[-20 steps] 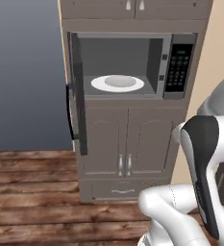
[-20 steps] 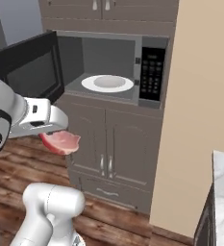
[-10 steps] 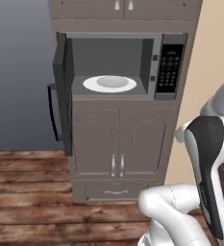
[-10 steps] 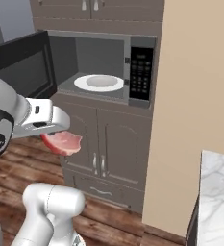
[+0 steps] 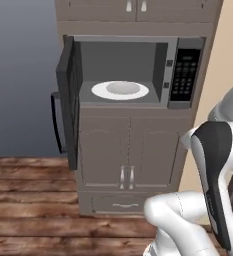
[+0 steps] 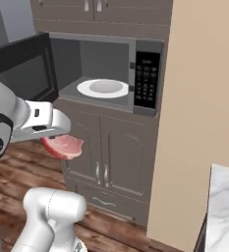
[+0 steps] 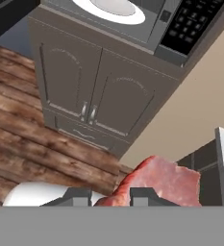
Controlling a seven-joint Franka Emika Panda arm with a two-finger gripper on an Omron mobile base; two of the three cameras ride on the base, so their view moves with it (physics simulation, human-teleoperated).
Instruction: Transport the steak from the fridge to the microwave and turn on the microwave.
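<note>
I am carrying the flat red-pink raw steak (image 6: 63,145) pinched in my two-finger gripper (image 7: 111,196), below the wide dark grey microwave (image 6: 106,74), whose door is open. I should be lifting it level onto the round white turntable plate (image 6: 102,88).

A home kitchen: a built-in microwave (image 5: 133,72) (door swung open) sits in a tall cabinet column, panelled cupboard doors (image 5: 128,152) directly below it, wood plank floor (image 5: 28,200) beneath.
</note>
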